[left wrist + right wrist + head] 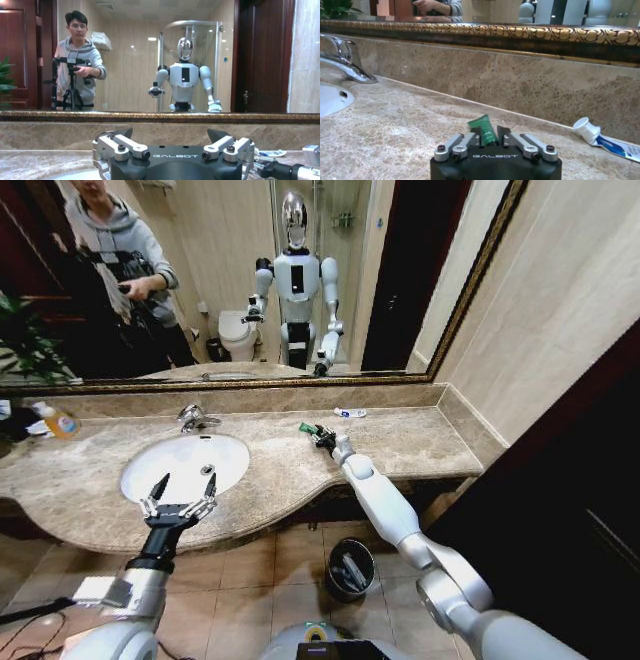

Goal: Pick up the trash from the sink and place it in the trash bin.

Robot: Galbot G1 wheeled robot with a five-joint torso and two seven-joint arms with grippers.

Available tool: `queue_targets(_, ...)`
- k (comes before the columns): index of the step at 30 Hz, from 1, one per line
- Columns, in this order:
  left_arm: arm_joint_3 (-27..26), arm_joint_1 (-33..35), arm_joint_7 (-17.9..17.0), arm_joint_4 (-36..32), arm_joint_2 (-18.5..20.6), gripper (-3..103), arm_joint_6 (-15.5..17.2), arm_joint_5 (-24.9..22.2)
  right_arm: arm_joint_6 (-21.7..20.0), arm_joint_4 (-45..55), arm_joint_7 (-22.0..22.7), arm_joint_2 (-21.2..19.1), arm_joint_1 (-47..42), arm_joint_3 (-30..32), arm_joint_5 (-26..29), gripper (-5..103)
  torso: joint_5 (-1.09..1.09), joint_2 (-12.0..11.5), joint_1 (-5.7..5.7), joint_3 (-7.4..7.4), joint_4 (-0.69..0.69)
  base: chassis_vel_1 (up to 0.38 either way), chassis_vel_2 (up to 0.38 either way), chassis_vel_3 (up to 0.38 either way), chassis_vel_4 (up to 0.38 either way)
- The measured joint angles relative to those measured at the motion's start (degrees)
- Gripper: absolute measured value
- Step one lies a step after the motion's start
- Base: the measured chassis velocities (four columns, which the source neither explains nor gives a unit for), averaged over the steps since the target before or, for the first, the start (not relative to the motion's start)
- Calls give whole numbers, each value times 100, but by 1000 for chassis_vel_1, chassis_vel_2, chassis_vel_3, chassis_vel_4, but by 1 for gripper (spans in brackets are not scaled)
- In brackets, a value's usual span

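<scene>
My right gripper (320, 436) is low over the counter to the right of the sink (140, 480), shut on a small green squeeze tube whose tip (306, 427) pokes out past the fingers. A white-and-blue tube (350, 413) lies by the back wall a little beyond it (605, 141). My left gripper (180, 498) hovers open over the front rim of the white basin, nothing between its fingers (125, 144). The black trash bin (350, 568) stands on the tiled floor under the counter's front edge, with some bits inside.
A chrome faucet (195, 418) rises behind the basin (342, 62). An orange-labelled bottle (58, 421) stands at the counter's far left. A gold-framed mirror (250, 383) runs along the back wall. A wall closes off the counter's right end.
</scene>
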Motion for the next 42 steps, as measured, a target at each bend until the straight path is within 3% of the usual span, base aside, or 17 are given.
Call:
queue_targets(5, 0, 0, 0, 0, 0, 100, 0, 0, -11, 129, -15, -72, -90, -40, 20, 3, 1, 0, 0, 0, 2, 0, 0, 0, 0)
queue_targets(13, 0, 0, 0, 0, 0, 100, 0, 0, -61, 329, 7, -141, -198, -41, 104, -3, 0, -1, 0, 1, 1, 0, 0, 0, 0)
queue_targets(16, 0, 0, 0, 0, 0, 100, 0, 0, -125, 446, 52, -178, -242, -49, 134, 13, 0, -1, 0, 2, 1, 0, 0, 0, 0)
queue_targets(20, 0, 0, 0, 0, 0, 100, 0, 0, -156, 480, 66, -185, -245, -54, 144, 23, 0, -1, 1, 2, 1, 0, 0, 0, 0)
queue_targets(23, 0, 0, 0, 0, 0, 100, 0, 0, -180, 486, 81, -183, -242, -60, 146, 39, -1, -2, 1, 2, 0, 0, 0, 0, 0)
queue_targets(26, 0, 0, 0, 0, 0, 100, 0, 0, -198, 461, 82, -173, -242, -73, 143, 44, 2, -2, 2, 4, 0, 0, 0, 0, 0)
queue_targets(27, 0, 0, 0, 0, 0, 100, 0, 0, -197, 448, 84, -161, -229, -72, 140, 56, 1, -3, 2, 4, 1, 0, 0, 0, 0)
queue_targets(29, 0, 0, 0, 0, 0, 100, 0, 0, -197, 432, 86, -155, -220, -72, 137, 56, 0, -2, 2, 3, 1, 0, 0, 0, 0)
queue_targets(31, 0, 0, 0, 0, 0, 100, 0, 0, -197, 396, 87, -139, -204, -74, 129, 66, 0, -3, 2, 3, 1, 0, 0, 0, 0)
queue_targets(34, 0, 0, 0, 0, 0, 100, 0, 0, -188, 365, 95, -121, -187, -74, 120, 72, 0, -2, 2, 2, 0, 0, 0, 0, 0)
queue_targets(35, 0, 0, 0, 0, 0, 100, 0, 0, -182, 360, 105, -110, -184, -79, 118, 83, 0, -2, 2, 2, 1, 0, 0, 0, 0)
queue_targets(38, 0, 0, 0, 0, 0, 100, 0, 0, -176, 360, 110, -97, -183, -86, 115, 88, 0, -2, 1, 2, 1, 0, 0, 0, 0)
queue_targets(40, 0, 0, 0, 0, 0, 100, 0, 0, -166, 358, 110, -87, -181, -89, 106, 100, 0, -2, 1, 2, 1, 0, 0, 0, 0)
queue_targets(42, 0, 0, 0, 0, 0, 100, 0, 0, -152, 348, 107, -84, -178, -89, 102, 98, 0, -2, 1, 2, 1, 0, 0, 0, 0)
